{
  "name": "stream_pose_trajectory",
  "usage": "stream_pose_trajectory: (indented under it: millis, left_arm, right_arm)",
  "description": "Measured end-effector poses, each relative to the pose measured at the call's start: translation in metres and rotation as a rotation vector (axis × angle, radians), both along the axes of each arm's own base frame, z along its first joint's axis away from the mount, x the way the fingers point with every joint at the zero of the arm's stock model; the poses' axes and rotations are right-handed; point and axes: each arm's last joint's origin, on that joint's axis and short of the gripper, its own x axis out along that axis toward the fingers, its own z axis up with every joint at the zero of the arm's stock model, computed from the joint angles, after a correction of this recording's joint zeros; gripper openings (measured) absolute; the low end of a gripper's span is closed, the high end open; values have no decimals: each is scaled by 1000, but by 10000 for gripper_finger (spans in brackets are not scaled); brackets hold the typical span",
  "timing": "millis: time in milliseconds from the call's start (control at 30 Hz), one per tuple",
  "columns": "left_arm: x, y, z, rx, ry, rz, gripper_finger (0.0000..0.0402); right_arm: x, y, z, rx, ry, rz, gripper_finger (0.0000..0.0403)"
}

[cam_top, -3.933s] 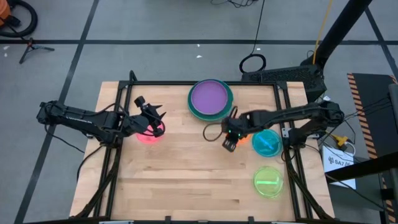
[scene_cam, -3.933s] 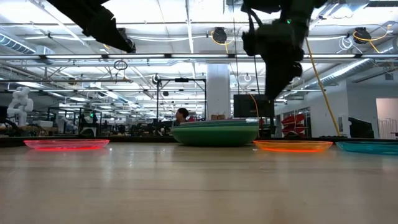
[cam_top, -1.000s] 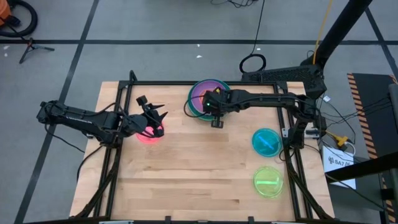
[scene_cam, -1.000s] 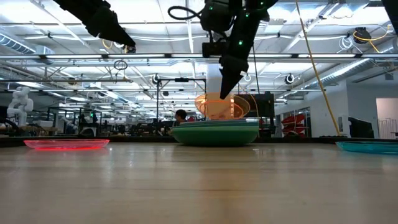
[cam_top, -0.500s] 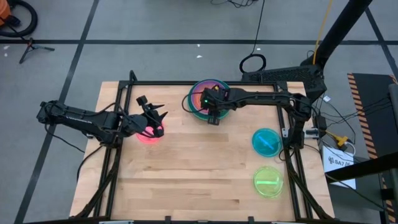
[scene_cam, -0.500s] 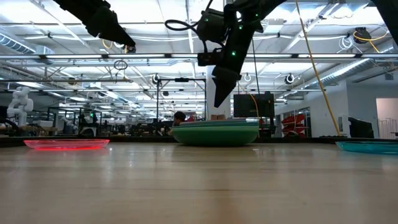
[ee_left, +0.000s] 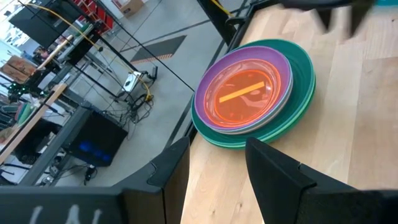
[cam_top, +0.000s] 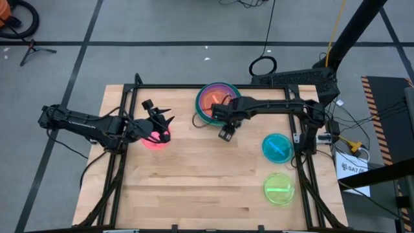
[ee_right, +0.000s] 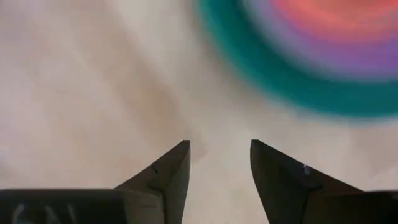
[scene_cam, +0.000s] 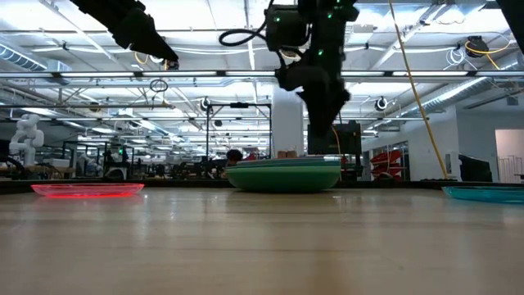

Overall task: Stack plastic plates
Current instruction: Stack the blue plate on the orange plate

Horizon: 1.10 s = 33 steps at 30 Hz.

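My right claw hangs over the bare wooden worktop just beside the near edge of the stack of plates, its two fingers spread apart with nothing between them, as my right wrist view shows; the stack sits at the far middle of the worktop, with a dark green plate at the bottom, a teal rim above it, a purple plate on that, and an orange plate lying flat on top; seen level across the worktop the stack is a low green mound with my right arm coming down just in front of and above it; my left claw is held above the far edge of a pink plate that lies on the left side of the worktop, and its fingers stand apart and empty in my left wrist view; a blue plate lies on the right side of the worktop, well apart from the stack, and a translucent lime plate lies nearer the front edge, just beside the blue one; in the level view the pink plate is at the far left and the blue plate at the far right.
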Motion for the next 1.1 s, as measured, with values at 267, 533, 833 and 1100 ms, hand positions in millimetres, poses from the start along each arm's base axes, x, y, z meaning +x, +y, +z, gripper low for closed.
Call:
stream_pose_trajectory:
  millis: [267,533,833,1100]
  left_arm:
    - [-1,0,-1,-8,2,5,163]
    - [-1,0,-1,-9,4,6,163]
    - [-1,0,-1,-7,5,5,163]
    - [-1,0,-1,-6,6,5,163]
  right_arm:
    - [-6,53,1,65,83,-89,158]
    - [-24,95,-26,45,201,-105,157]
    - [-78,95,-69,-36,437,-310,157]
    - [-110,91,-96,-62,447,-421,157]
